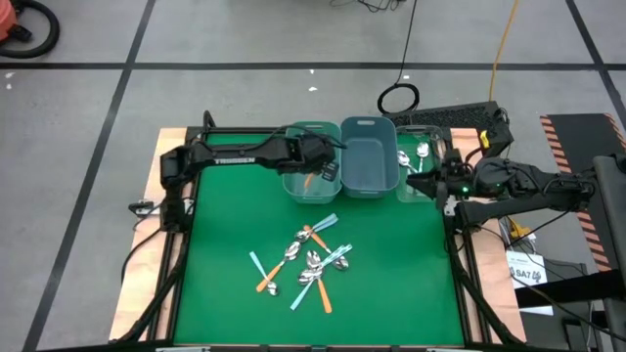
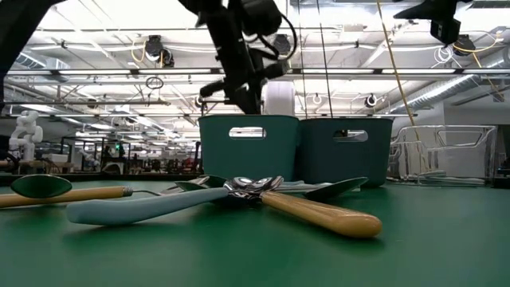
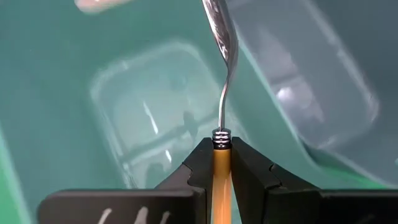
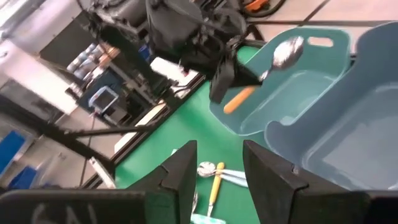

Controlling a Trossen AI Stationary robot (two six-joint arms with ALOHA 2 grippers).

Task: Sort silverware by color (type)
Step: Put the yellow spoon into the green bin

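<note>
High view: left gripper (image 1: pixel 321 168) is hanging over the left bin (image 1: pixel 296 188), carrying an orange spoon (image 1: pixel 309 179); the spoon pile (image 1: pixel 311 264) is lying mid-mat.
Left wrist view: fingers (image 3: pixel 245 168) are clamping the orange handle; release it low, centred.
Right wrist view: right gripper (image 4: pixel 219 163) is waiting partly open beside the bins.

Polished metal, smooth plastic and a matt green counter

The orange-handled spoon (image 3: pixel 220 93) has a mirror-bright metal bowl and neck, a ribbed metal collar and a smooth, satiny plastic handle, clamped between the matt black plastic jaws of the left gripper (image 3: pixel 220 163). Beneath it, the translucent pale-teal plastic bin (image 3: pixel 143 106) looks glossy, with soft highlights on its moulded floor. Beside that bin, the darker blue-teal rectangular plastic bin (image 1: pixel 368 156) has a duller, semi-matt wall. In front of the bins, the heap of small spoons with shiny metal bowls and orange or light-blue plastic handles (image 1: pixel 311 262) lies on the flat green counter (image 1: pixel 225 225), which looks even, smooth and unreflective.
</note>
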